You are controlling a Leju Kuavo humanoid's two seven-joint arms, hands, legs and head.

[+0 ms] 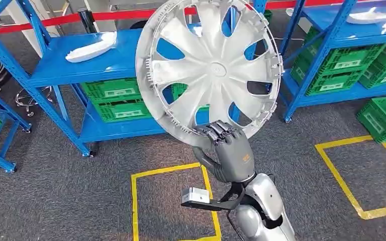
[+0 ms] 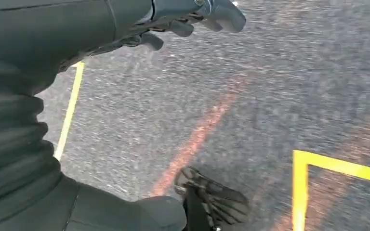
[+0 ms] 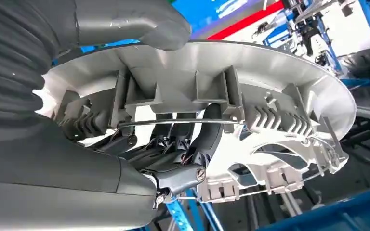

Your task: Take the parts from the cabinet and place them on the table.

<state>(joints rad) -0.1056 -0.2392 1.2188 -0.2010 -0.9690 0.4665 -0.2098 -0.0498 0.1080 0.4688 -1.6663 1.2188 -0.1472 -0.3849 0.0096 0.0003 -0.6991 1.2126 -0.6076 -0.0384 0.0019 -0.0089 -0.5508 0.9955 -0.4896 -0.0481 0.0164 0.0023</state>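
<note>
We've got the silver hubcap (image 1: pixel 209 68) clamped at its lower rim by the right robot hand (image 1: pixel 224 150), held upright in front of the blue shelving rack (image 1: pixel 105 68). Left robot hand (image 2: pixel 192 17) hangs above the carpet floor (image 2: pixel 270 96), well apart from the hubcap, fingers loosely curled around nothing.

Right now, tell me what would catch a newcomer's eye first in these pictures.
The big silver wheel cover dominates, held up in front of the blue shelving by the right hand, whose fingers grip its lower rim. Behind it, green crates sit on the lower shelves and a white part lies on the upper left shelf. Yellow tape squares mark the grey floor below.
</note>
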